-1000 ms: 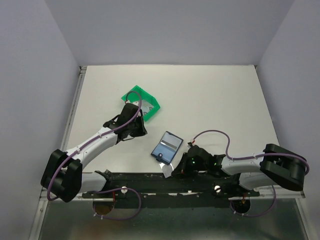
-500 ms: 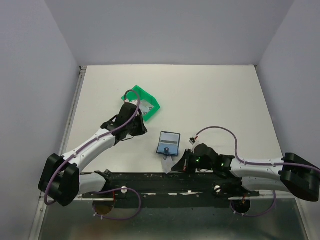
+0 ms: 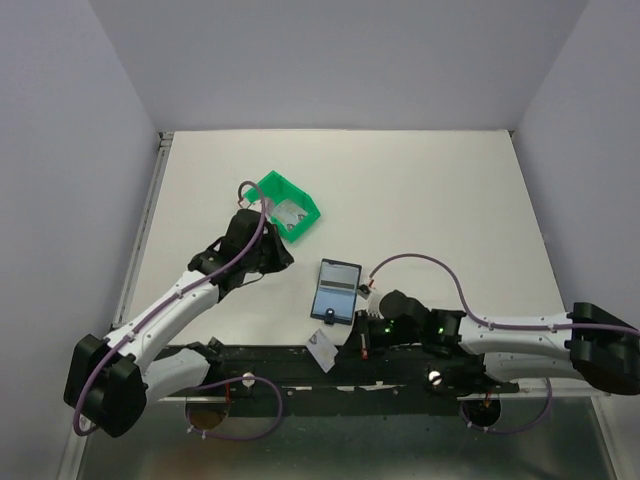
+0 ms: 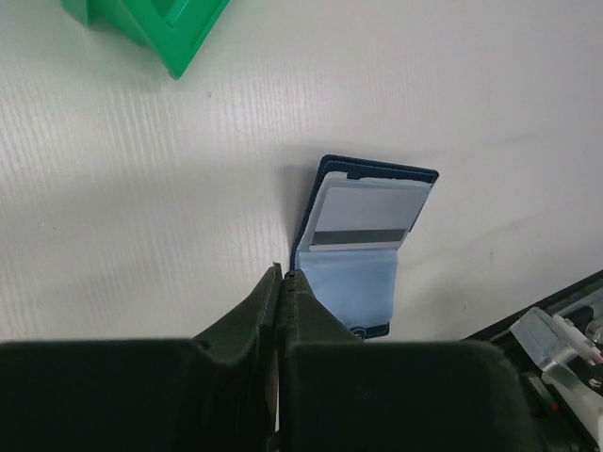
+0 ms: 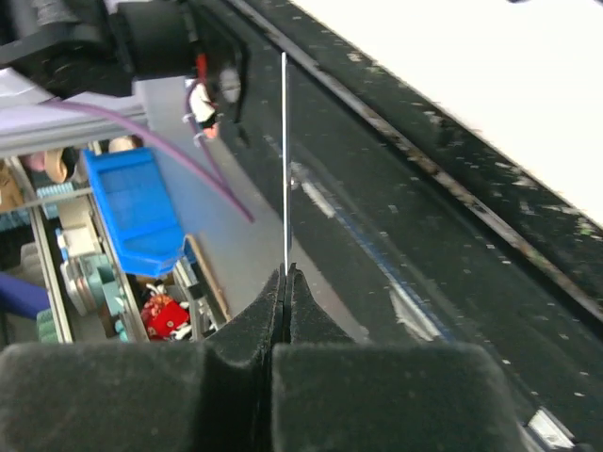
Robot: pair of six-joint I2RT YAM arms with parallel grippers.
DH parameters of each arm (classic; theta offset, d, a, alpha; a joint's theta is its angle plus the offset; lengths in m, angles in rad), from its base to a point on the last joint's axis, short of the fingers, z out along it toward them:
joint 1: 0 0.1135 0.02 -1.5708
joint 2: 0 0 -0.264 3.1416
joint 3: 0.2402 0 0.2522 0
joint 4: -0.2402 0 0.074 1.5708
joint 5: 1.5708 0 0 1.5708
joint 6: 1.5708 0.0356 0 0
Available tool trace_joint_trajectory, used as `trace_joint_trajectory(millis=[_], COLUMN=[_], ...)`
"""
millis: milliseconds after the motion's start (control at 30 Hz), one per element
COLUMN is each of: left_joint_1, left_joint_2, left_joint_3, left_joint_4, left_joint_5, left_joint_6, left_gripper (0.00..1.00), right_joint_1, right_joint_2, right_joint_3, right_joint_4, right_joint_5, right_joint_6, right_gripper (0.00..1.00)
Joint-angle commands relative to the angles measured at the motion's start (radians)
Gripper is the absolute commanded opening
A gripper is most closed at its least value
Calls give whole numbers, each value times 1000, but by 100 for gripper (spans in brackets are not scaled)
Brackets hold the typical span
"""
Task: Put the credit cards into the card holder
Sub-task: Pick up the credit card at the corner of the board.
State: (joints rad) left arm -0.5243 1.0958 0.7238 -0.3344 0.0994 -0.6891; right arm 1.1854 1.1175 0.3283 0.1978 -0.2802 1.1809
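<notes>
Top external view: a second ago the right gripper [image 5: 285, 274] sat just beside the small dark navy folding card holder [image 3: 336, 290]. It has since drawn back to the near edge. The thin pale grey plastic credit card [image 3: 322, 350] now hangs over the black metal rail [image 3: 270, 362], clear of the holder. The holder lies open on the white table [image 3: 430, 200], turned a little straighter than before. The left gripper [image 4: 283, 280] overlapped the green plastic bin [image 3: 290, 205] earlier and has risen, still overlapping the bin's near corner.

Right wrist view adds what the overhead cannot. The fingers are pressed tight on that card, which shows edge-on as a fine upright line rising from the tips.

Left wrist view shows the left fingers closed tip to tip with nothing between them, above the table near the holder's near-left corner. It also shows inside the open holder, where a second grey card with a black stripe [image 4: 366, 215] lies in the far half, above a clear bluish sleeve [image 4: 350, 292].
</notes>
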Motion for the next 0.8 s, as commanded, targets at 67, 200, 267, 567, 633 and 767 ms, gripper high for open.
trace_joint_trajectory(millis=[67, 200, 267, 567, 633, 767], left_joint_1=[-5, -5, -5, -5, -5, -6], left_joint_2=[-126, -243, -292, -416, -430, -429], left_joint_3=[-29, -72, -93, -155, -175, -215], left_joint_4=[35, 147, 214, 307, 328, 454], left_joint_5=[71, 152, 195, 221, 229, 264], left_joint_6=[-42, -113, -162, -286, -311, -363], left_gripper=[22, 43, 52, 66, 67, 68], right_joint_1=[14, 11, -6, -220, -266, -296], right_joint_2=[-160, -196, -168, -186, -212, -231], right_joint_3=[75, 116, 175, 216, 196, 157], right_joint_4=[-185, -196, -256, -163, -97, 73], right_joint_5=[90, 171, 194, 194, 145, 67], right_joint_6=[-84, -124, -155, -202, -202, -213], right_gripper=[0, 0, 0, 0, 0, 0])
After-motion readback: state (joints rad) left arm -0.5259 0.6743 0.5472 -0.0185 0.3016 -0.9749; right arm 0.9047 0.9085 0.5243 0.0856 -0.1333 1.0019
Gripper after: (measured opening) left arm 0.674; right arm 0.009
